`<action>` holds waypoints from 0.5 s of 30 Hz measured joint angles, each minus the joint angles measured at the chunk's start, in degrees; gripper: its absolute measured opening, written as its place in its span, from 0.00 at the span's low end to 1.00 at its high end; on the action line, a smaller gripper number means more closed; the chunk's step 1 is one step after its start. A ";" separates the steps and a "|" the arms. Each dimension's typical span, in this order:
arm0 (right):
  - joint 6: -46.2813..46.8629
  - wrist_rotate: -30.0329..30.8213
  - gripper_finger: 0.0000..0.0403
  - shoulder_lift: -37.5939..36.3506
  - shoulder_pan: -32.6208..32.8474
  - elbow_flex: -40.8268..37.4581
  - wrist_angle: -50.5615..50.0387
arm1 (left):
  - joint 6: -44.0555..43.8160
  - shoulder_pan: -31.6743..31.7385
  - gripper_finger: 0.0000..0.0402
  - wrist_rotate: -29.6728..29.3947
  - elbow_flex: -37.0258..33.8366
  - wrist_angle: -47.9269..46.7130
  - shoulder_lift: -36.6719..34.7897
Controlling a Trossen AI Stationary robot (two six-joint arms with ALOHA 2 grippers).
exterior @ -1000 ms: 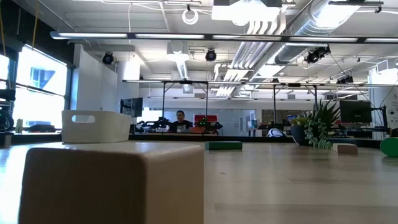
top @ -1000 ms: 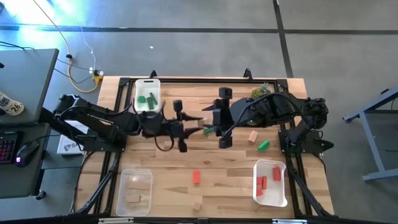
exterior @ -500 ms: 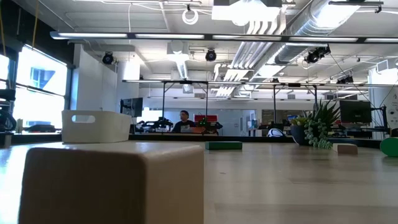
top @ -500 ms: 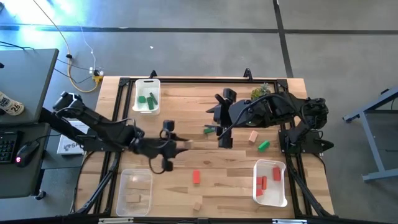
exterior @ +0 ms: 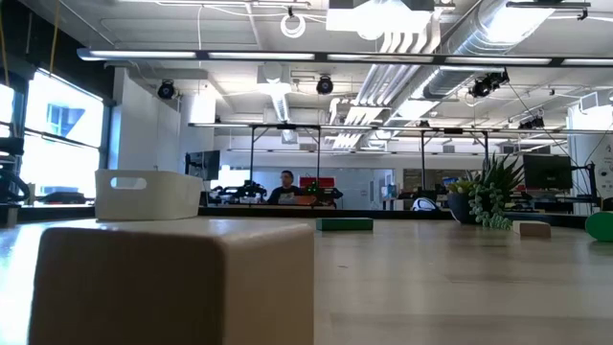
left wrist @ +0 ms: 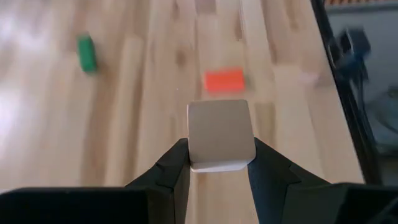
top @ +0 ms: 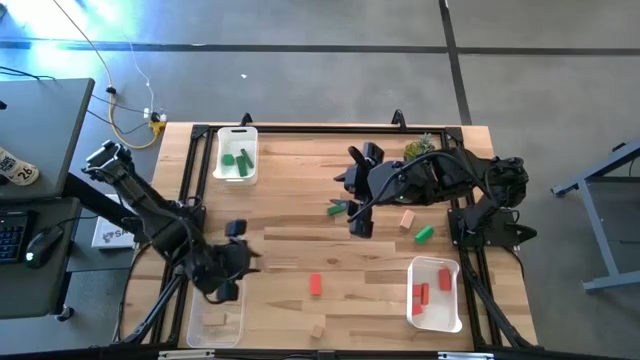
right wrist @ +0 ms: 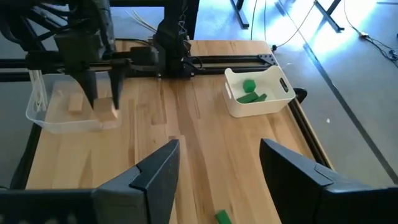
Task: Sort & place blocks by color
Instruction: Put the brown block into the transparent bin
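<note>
Tan wooden cube (left wrist: 221, 135) is clamped between the left gripper (left wrist: 217, 163) fingers, at the near-left clear plastic tray (top: 213, 318).
That tray holds other tan blocks (right wrist: 75, 104). The right gripper (right wrist: 217, 163) is held with jaws apart and empty above the table's middle, over a green bar (top: 336, 209). Green blocks (top: 240, 161) lie in the far white bin (top: 237, 153), red blocks (top: 421, 294) in the near-right white tray (top: 436, 292). A red block (top: 316, 285), tan blocks (top: 407, 220) and two green blocks (top: 424, 234) are left loose on the wooden table (top: 300, 250).

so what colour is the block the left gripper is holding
Plain tan block, shown best in the left wrist view, pinched in the left gripper.
</note>
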 joint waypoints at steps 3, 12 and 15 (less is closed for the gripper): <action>0.13 -0.35 0.52 0.00 -0.78 0.00 -0.15 | -7.01 -2.90 0.26 1.86 0.00 -4.11 0.08; 2.08 -0.37 0.52 0.00 -4.26 0.00 -5.92 | -23.18 -10.15 0.26 8.19 -0.15 -9.04 3.18; 4.48 -0.37 0.52 0.00 -5.19 0.00 -8.01 | -25.60 -12.02 0.26 10.47 -0.26 -9.19 6.33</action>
